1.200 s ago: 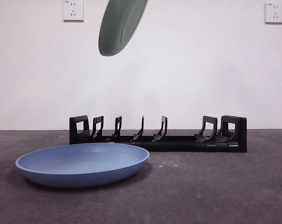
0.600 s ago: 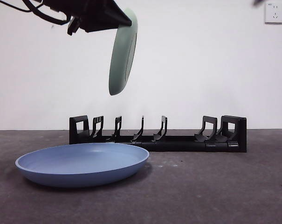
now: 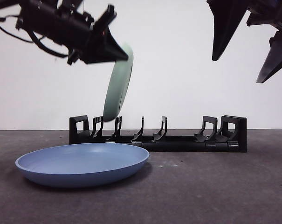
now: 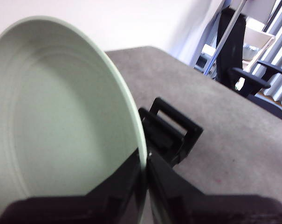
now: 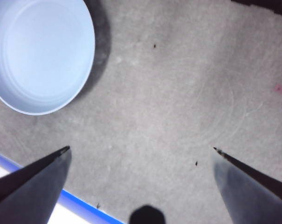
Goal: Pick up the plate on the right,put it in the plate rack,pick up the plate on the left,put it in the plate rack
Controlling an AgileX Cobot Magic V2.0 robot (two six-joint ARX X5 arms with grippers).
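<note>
My left gripper (image 3: pixel 113 52) comes in from the upper left, shut on the rim of a pale green plate (image 3: pixel 117 86). The plate hangs on edge, its lower rim just above the left prongs of the black plate rack (image 3: pixel 178 140). In the left wrist view the green plate (image 4: pixel 61 121) fills the frame beside my left gripper (image 4: pixel 145 161), with a blocky rack end (image 4: pixel 171 128) behind it. A blue plate (image 3: pixel 82 163) lies flat in front of the rack's left half. High at the right, my right gripper (image 3: pixel 237 71) hangs open and holds nothing. Its wrist view shows my right gripper (image 5: pixel 141 149) over bare table, and the blue plate (image 5: pixel 40 51).
The rack stands along the back of the grey table, near the white wall. The table's blue edge strip (image 5: pixel 85 203) runs below the right gripper. Chairs and a stand (image 4: pixel 243 70) are beyond the table's far side.
The left arm has come down with the green plate, bringing it from high up to just over the rack's left prongs. The right gripper has entered at the top right.
</note>
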